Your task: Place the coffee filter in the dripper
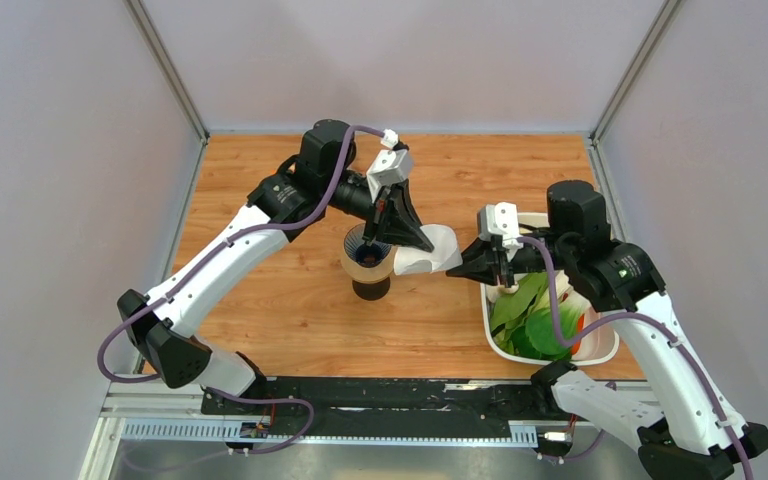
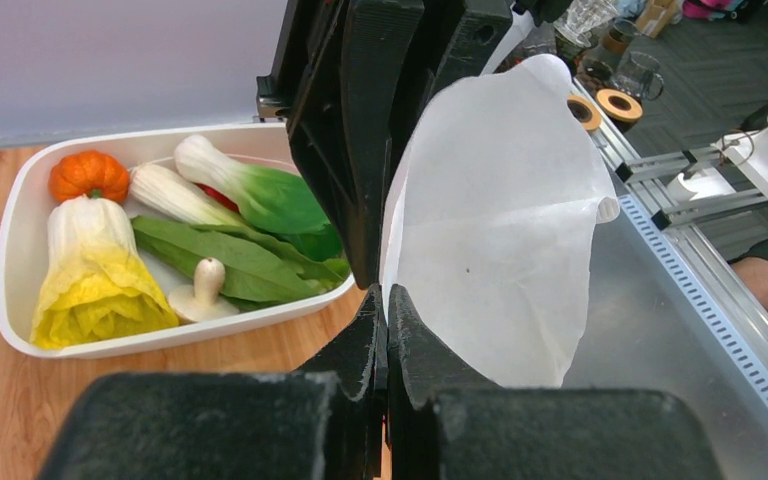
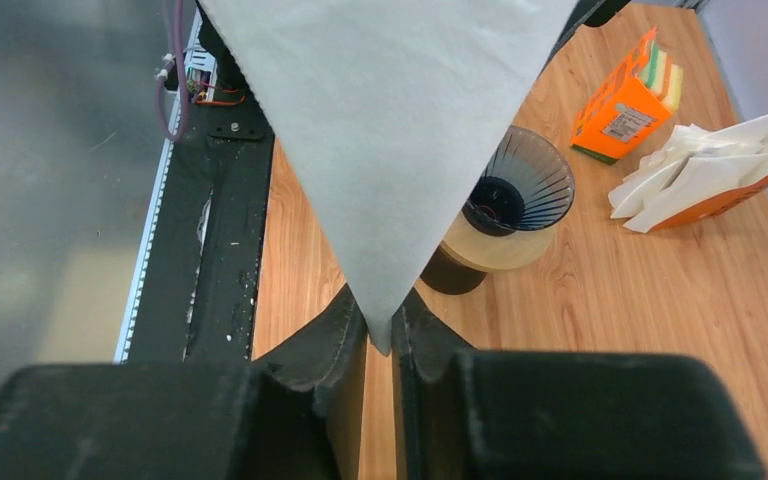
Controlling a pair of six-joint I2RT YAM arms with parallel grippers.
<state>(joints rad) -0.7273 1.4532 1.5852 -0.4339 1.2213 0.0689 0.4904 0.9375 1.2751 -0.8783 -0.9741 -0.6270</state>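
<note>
The white coffee filter (image 1: 438, 250) hangs in the air between my two grippers, just right of the dripper (image 1: 368, 248). The dripper is a dark ribbed cone that sits on the brown pot (image 1: 370, 285). My left gripper (image 1: 422, 243) is shut on the filter's edge; in the left wrist view (image 2: 385, 292) the filter (image 2: 500, 220) fans out to the right. My right gripper (image 1: 457, 265) is narrowly open, and the filter's pointed tip (image 3: 380, 330) lies in the gap between its fingers (image 3: 345, 320). The dripper (image 3: 525, 180) is empty in the right wrist view.
A white tub (image 1: 602, 352) of toy vegetables stands at the right under my right arm; it also shows in the left wrist view (image 2: 20, 200). An orange box (image 3: 625, 95) and a holder of spare filters (image 3: 700, 170) stand beyond the dripper. A black rail (image 1: 360, 395) runs along the near edge.
</note>
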